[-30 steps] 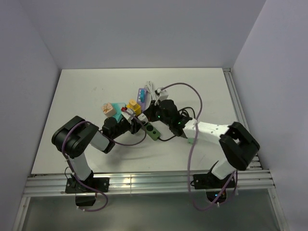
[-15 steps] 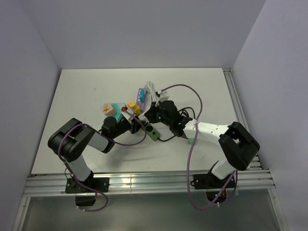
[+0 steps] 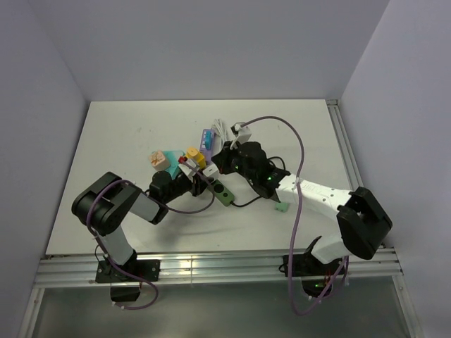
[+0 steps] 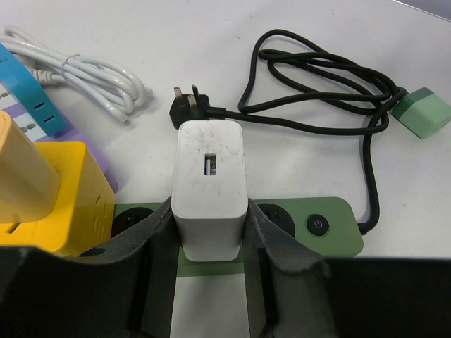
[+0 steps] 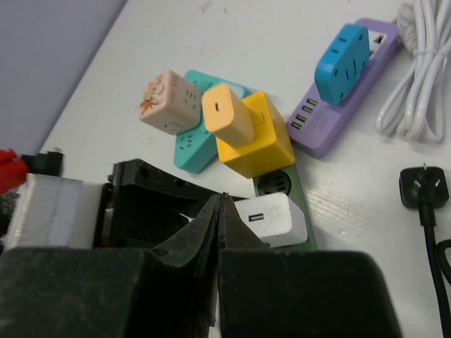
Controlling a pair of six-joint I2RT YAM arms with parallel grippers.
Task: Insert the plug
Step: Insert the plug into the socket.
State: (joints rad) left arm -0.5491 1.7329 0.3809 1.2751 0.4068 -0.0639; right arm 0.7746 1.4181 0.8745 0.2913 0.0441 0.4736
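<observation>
The plug is a white USB charger block standing upright on the green power strip, over a socket between two free ones. Its pins are hidden. My left gripper is shut on the plug, one finger pressing each side. In the top view, the plug sits mid-table on the strip. My right gripper is shut with nothing in it and hangs just above the plug and the left fingers.
A yellow adapter occupies the strip's far end. Beyond it lie a teal block, a peach cube and a purple strip with a blue adapter. A white coiled cable, the strip's black cord and a green block lie alongside.
The right arm's elbow has swung out to the right and its wrist has shifted slightly up and back, staying to the right of the strip. The left arm and the plug have hardly moved.
</observation>
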